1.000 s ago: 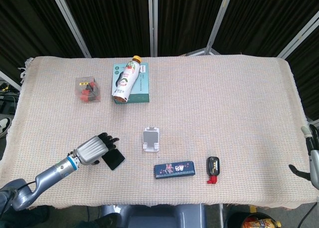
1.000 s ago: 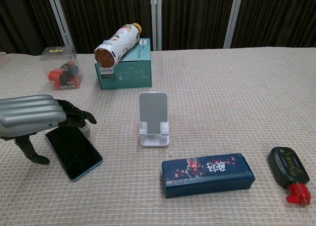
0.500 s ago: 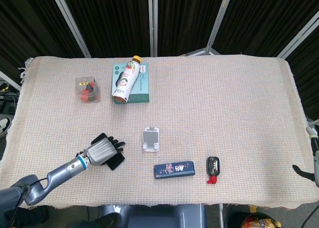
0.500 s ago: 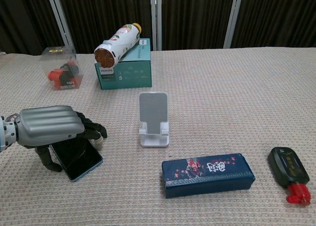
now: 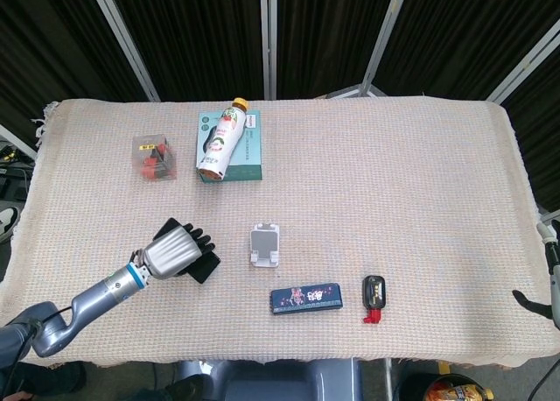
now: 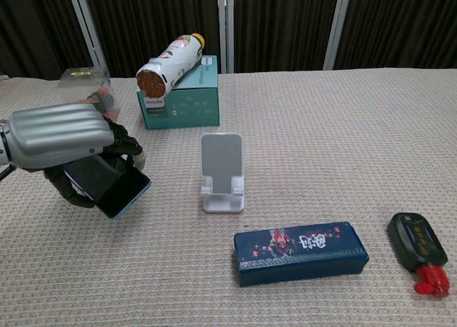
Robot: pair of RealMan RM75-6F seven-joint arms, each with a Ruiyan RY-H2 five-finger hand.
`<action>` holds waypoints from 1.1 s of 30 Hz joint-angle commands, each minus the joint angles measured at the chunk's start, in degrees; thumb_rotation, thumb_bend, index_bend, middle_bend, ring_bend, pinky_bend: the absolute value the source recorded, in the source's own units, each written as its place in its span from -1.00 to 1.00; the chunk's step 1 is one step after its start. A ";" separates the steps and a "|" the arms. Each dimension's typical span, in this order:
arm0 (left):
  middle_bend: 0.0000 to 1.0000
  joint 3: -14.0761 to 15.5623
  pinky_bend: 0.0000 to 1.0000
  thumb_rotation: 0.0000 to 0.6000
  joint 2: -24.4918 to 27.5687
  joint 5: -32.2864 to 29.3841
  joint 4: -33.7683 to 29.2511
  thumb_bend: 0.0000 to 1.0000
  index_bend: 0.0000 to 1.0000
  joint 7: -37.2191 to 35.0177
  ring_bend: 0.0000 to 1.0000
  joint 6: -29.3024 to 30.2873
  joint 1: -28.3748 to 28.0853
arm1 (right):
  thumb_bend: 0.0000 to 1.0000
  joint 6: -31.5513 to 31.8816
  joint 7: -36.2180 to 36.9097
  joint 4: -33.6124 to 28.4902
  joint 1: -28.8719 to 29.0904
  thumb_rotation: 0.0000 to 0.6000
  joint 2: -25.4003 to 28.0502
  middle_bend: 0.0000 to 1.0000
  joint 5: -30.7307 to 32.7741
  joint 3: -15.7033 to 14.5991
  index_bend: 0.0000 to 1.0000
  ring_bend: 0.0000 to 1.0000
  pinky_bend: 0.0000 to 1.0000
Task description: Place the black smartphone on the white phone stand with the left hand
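**Phone lifted in the left hand, stand waiting to its right**

Dark curtains and metal poles back a table (image 5: 420, 173) spread with a beige woven cloth. Low on the left side of that cloth, the left hand (image 6: 61, 136) has its fingers wrapped over the black smartphone (image 6: 107, 184), thumb underneath, and holds it tilted off the surface with its near right corner lowest. In the head view the same hand (image 5: 171, 250) covers most of the phone (image 5: 204, 267), with a dark corner poking out at the upper left and a larger piece at the lower right.

Just to the right of the held phone stands the white phone stand (image 6: 222, 171), upright, with its back plate facing the near edge; phone and stand are apart, not touching. Nearer and further right lies a dark blue printed case (image 6: 300, 252), and beyond it to the right a small black object with a red tip (image 6: 418, 250).

At the far left sits a clear box holding red and black pieces (image 5: 154, 156). Right of it, a teal box (image 6: 184, 102) carries a bottle (image 6: 170, 58) lying on its side across the top, orange cap pointing away.

Of the right hand (image 5: 551, 270), only a sliver shows at the right edge of the head view, and it is open.
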 commanded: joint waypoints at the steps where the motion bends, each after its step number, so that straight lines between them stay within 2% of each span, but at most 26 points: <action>1: -0.11 -2.23 -0.04 1.00 2.45 1.94 -2.54 -1.00 0.24 5.53 0.04 2.15 -1.84 | -1.00 -0.03 0.22 0.00 0.00 1.00 0.06 -1.00 0.08 0.04 -1.00 -1.00 -1.00; 4: -0.11 -3.91 -0.04 1.00 3.27 6.23 -2.16 -1.00 0.23 12.65 0.04 3.28 -4.87 | -1.00 -0.13 0.46 0.02 0.03 1.00 0.15 -1.00 0.14 0.06 -1.00 -1.00 -1.00; 8: -0.14 -5.37 -0.05 1.00 3.06 13.14 0.30 -1.00 0.22 22.91 0.04 1.49 -10.82 | -1.00 -0.11 0.92 0.10 0.00 1.00 0.30 -1.00 0.32 0.18 -1.00 -1.00 -1.00; 11: -0.16 -5.98 -0.07 1.00 2.17 15.13 1.53 -1.00 0.21 26.09 0.03 0.09 -13.63 | -1.00 -0.13 1.59 0.23 -0.06 1.00 0.50 -1.00 0.61 0.34 -1.00 -1.00 -1.00; 18: -0.21 -6.15 -0.10 1.00 1.63 16.46 1.07 -1.00 0.16 30.19 0.00 -4.03 -17.04 | -1.00 -0.29 2.70 0.52 -0.15 1.00 0.85 -1.00 0.99 0.50 -1.00 -1.00 -1.00; 25: -0.25 -5.18 -0.13 1.00 1.23 17.37 -2.36 -1.00 0.10 34.68 -0.04 -11.58 -20.49 | -1.00 -0.16 4.15 0.87 -0.52 1.00 1.32 -1.00 1.24 0.58 -1.00 -1.00 -1.00; 33: -0.29 -6.04 -0.17 1.00 -1.20 15.39 -5.67 -1.00 0.03 40.71 -0.08 -19.14 -22.50 | -1.00 0.69 6.85 1.15 -1.39 1.00 2.37 -1.00 1.02 0.69 -1.00 -1.00 -1.00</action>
